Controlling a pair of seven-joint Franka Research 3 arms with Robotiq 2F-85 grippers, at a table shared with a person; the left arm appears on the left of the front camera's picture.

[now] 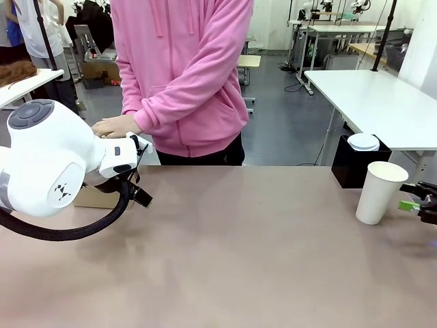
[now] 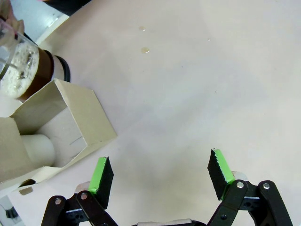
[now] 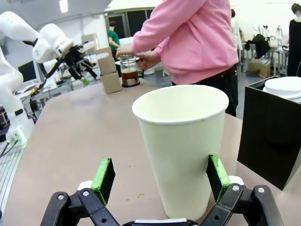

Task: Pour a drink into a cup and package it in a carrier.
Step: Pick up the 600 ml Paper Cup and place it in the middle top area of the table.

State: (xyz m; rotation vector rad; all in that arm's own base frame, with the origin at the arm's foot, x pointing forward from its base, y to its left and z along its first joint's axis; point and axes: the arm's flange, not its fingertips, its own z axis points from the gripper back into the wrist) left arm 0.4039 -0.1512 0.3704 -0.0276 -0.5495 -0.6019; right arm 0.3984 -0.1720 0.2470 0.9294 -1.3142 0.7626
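Two grippers, one cup, one jug and one carrier on a brown table (image 1: 232,253), listed from the robot's left.

1. Left arm (image 1: 48,160): white, large in the front view, at the table's left end.
2. Left gripper (image 2: 160,174): spread wide, empty, green pads (image 2: 101,175) well apart, above bare tabletop just beside the carrier. A few small droplets (image 2: 146,49) farther on.
3. Carrier (image 2: 80,117): brown cardboard, at the table's far left edge, one slot open toward the left wrist camera. Pale rounded form (image 2: 40,148) inside, nature unclear.
4. Drink (image 2: 44,66): dark brown under pale foam, inside the clear glass jug (image 2: 21,66). Upright just beside the carrier in the right wrist view, with the person's hand (image 3: 148,60) at the handle.
5. Person: pink hooded top (image 1: 181,68), standing at the far side, left of centre.
6. Black box (image 1: 355,164): at the far right edge of the table, white lids (image 1: 363,141) stacked on top.
7. Cup (image 1: 380,192): white paper, upright, open-topped, near the table's right end, just in front of and beside the black box, well apart from carrier and jug.
8. Right gripper (image 3: 160,174): spread wide, fingers pointing at the cup, still just short of it. One pad clearly apart from the wall, the other very close.
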